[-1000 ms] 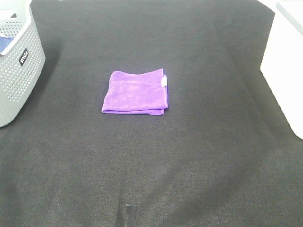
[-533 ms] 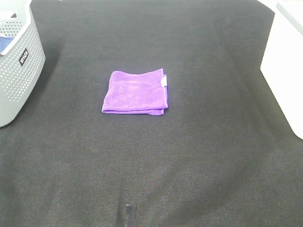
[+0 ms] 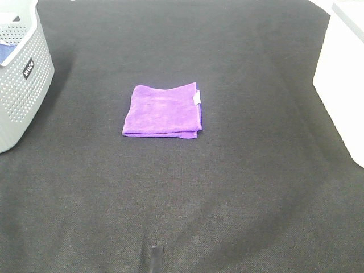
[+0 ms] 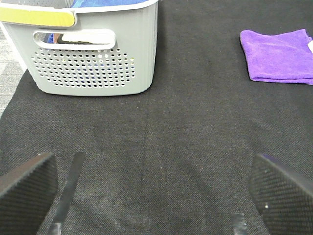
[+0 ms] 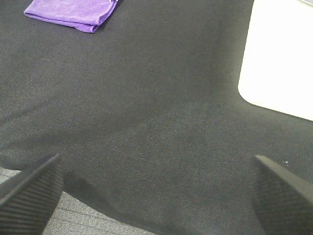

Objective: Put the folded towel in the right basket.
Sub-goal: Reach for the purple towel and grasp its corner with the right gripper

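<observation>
Near centre on the black mat [image 3: 227, 199] lies the folded purple towel [image 3: 163, 111], the white right basket [image 3: 344, 79] at 3 o'clock half cropped; left gripper [image 4: 154, 196] and right gripper [image 5: 156, 191] gape empty, only fingertips showing.

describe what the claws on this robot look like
Both are black. The left claw has broad fingers with rounded edges and a fine ribbed grip texture. The right claw has fingers with fine diagonal ribbing. No cables or markings are visible on either.
</observation>
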`<control>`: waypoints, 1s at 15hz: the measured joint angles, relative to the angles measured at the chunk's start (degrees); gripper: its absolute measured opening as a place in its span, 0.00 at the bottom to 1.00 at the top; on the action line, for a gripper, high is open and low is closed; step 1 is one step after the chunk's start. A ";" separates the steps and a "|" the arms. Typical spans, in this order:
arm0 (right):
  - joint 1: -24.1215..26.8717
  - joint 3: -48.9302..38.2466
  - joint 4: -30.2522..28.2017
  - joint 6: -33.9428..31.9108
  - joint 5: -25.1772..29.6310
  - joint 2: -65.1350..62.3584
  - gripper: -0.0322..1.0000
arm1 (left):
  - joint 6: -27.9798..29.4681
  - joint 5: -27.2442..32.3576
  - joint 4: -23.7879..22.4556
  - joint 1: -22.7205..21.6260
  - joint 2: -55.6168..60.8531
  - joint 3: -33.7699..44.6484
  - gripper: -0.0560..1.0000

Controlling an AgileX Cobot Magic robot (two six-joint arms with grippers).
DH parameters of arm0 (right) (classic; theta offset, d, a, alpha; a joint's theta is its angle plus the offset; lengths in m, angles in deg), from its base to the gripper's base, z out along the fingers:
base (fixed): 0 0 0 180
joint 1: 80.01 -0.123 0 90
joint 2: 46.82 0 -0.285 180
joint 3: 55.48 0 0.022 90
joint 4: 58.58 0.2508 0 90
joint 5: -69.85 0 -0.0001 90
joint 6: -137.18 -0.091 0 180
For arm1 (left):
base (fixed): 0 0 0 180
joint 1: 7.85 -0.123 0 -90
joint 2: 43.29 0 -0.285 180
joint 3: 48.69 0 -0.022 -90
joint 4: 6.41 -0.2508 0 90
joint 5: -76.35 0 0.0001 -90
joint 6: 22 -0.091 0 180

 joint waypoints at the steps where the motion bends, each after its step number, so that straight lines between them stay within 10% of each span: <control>1: 0.00 0.00 0.00 0.00 0.00 0.00 0.97 | 0.00 0.00 0.00 0.00 0.00 0.00 0.99; 15: 0.00 0.00 -0.11 0.00 0.00 0.00 0.97 | 0.00 0.00 0.00 0.00 0.00 0.00 0.99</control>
